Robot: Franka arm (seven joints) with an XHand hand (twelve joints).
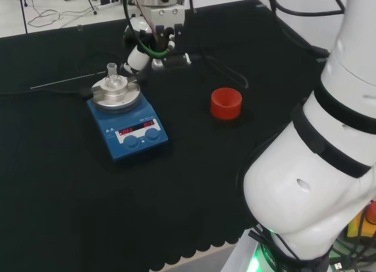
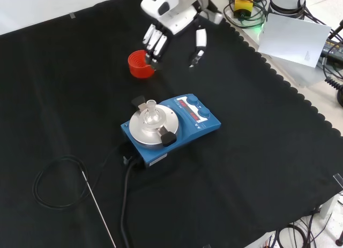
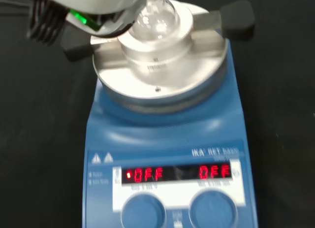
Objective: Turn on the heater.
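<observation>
1. Hung above the cloth in the front view: hand [image 2: 172,23], fingers relaxed and apart, holding nothing.
2. Stood mid-cloth below it, well apart: blue heater [image 2: 185,125], red display lit.
3. Sat on its round metal plate [image 2: 140,134]: small glass flask [image 2: 151,115].
4. Stood just beside the fingertips: red ring stand [image 2: 140,64].

Head view looks down over the arm; front view faces back from above. Both share the blue heater with round steel plate [image 1: 127,126] [image 2: 172,126]; wrist view sits close above it [image 3: 167,139].
</observation>
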